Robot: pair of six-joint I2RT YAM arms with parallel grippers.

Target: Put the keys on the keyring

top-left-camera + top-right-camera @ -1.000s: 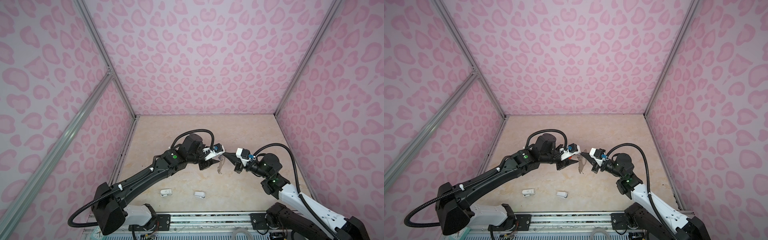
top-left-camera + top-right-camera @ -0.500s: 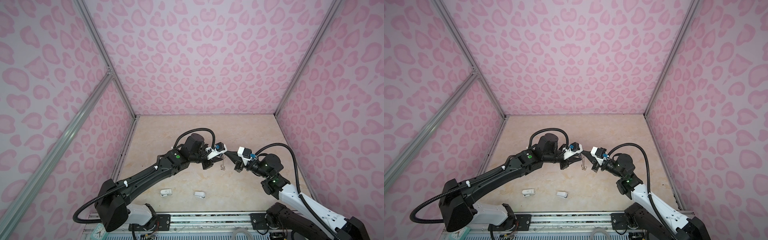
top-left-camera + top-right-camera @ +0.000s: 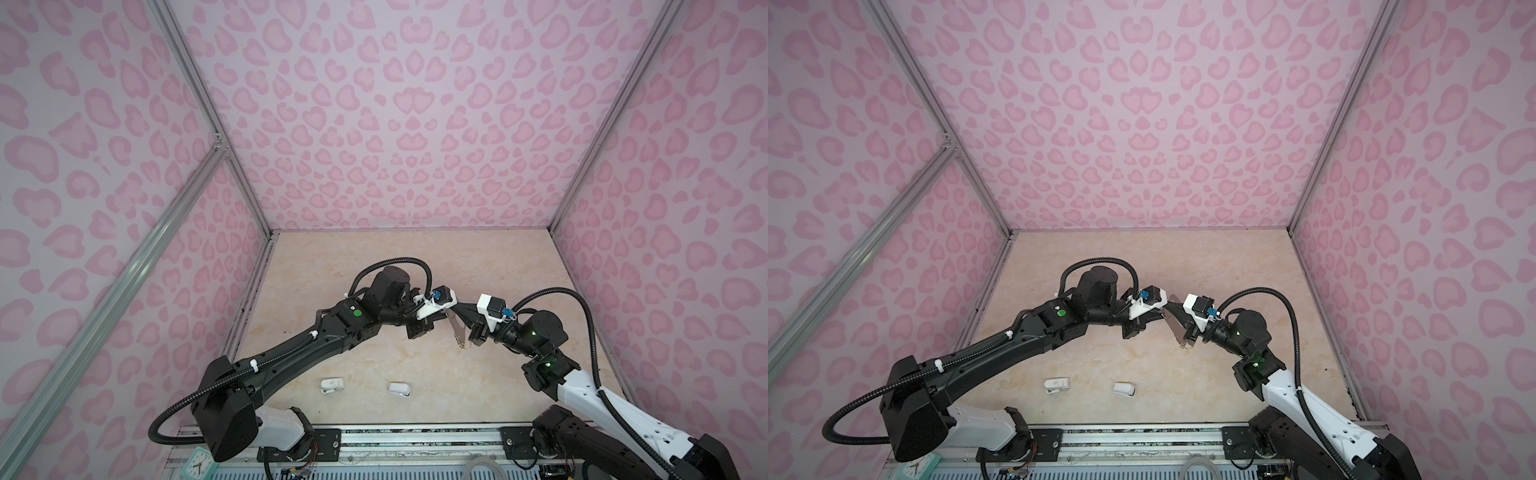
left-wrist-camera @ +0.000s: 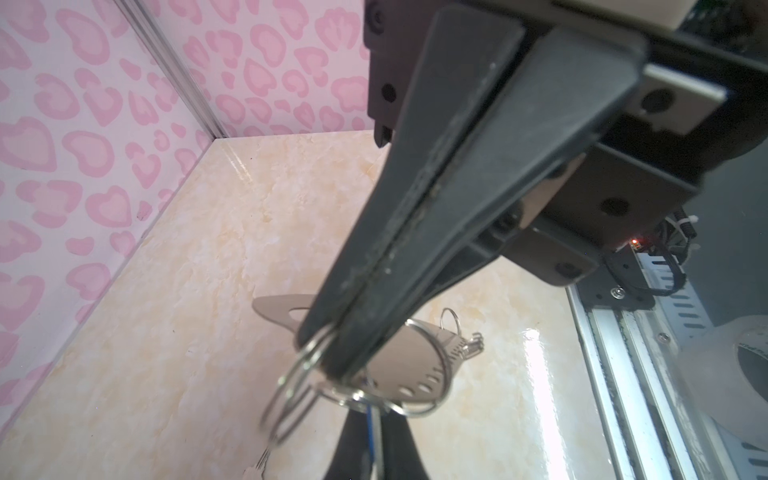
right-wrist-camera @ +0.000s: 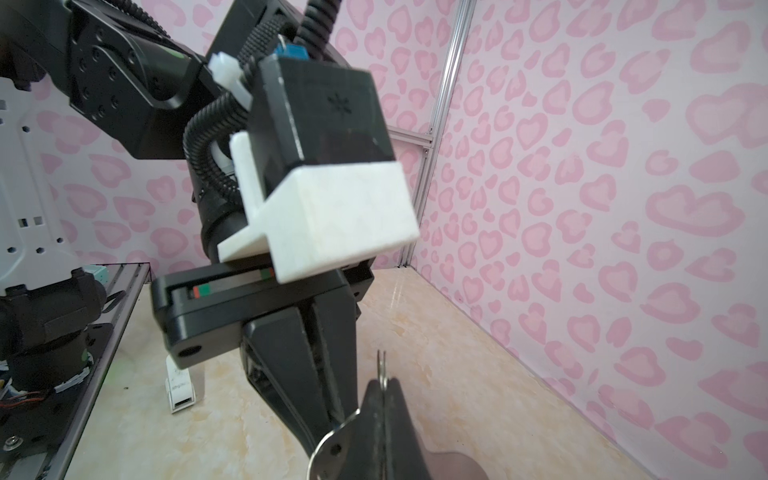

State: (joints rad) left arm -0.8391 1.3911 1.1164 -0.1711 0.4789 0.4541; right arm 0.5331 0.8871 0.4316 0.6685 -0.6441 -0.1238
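Both arms meet in mid-air over the table's middle. The keyring (image 3: 458, 332) (image 3: 1177, 332), a flat grey plate with wire rings, hangs between them. My left gripper (image 3: 448, 312) (image 4: 332, 361) is shut, and its tips pinch wire rings (image 4: 297, 374) at the plate's (image 4: 409, 361) edge. My right gripper (image 3: 460, 311) (image 5: 384, 384) is shut on a thin double wire ring (image 5: 381, 365). A blue sliver (image 4: 371, 424) shows between its fingers (image 4: 353, 449) in the left wrist view. The keys' blades are not clearly visible.
Two small white plastic objects (image 3: 332, 384) (image 3: 400, 388) lie on the marble tabletop (image 3: 374, 257) near the front. A metal rail (image 3: 415, 436) runs along the front edge. Pink patterned walls enclose the other three sides.
My left gripper moved right to the hanging keyring and closed on its rings. The right gripper stayed shut in nearly the same place.
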